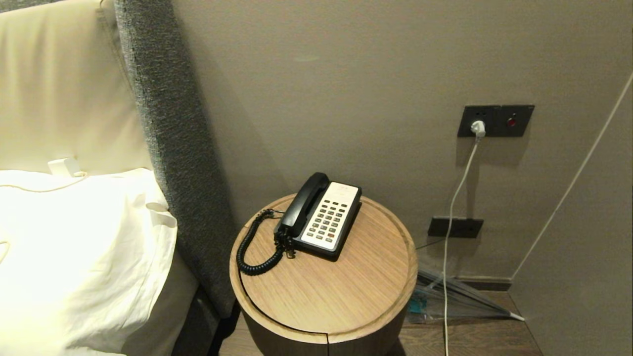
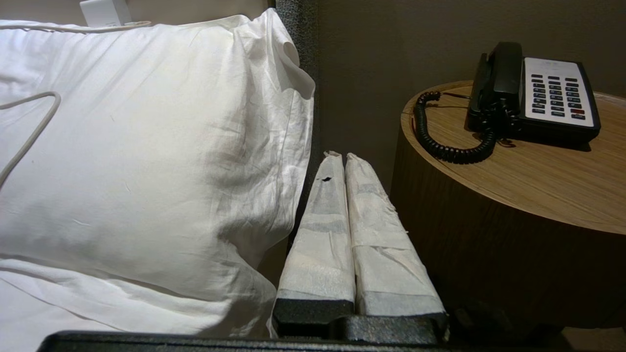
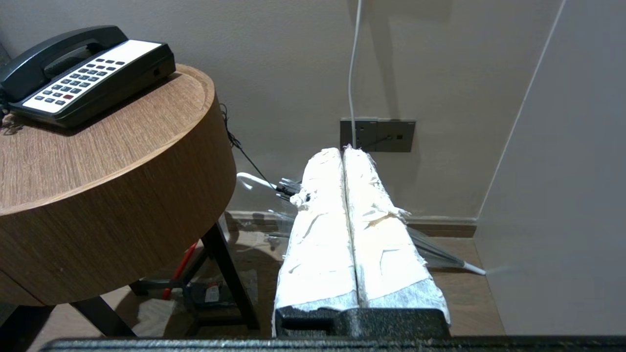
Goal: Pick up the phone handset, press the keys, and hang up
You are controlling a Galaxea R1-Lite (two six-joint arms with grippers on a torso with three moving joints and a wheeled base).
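Wood-grain round bedside table (image 1: 346,291) serves as the landmark. Left of it: a white pillow (image 1: 74,257) and grey upholstered headboard edge (image 1: 173,163). On its rear half: the phone handset (image 1: 302,201), cradled along the left side of the phone base (image 1: 330,220), coiled cord (image 1: 252,247) looping leftward; key legends are too small to read. Right of it: a wall socket (image 1: 494,121) with a white plug (image 1: 477,128). Left gripper (image 2: 341,159), low beside the table wall, fingers pressed together, empty. Right gripper (image 3: 343,152), low to the table's right, likewise closed and empty.
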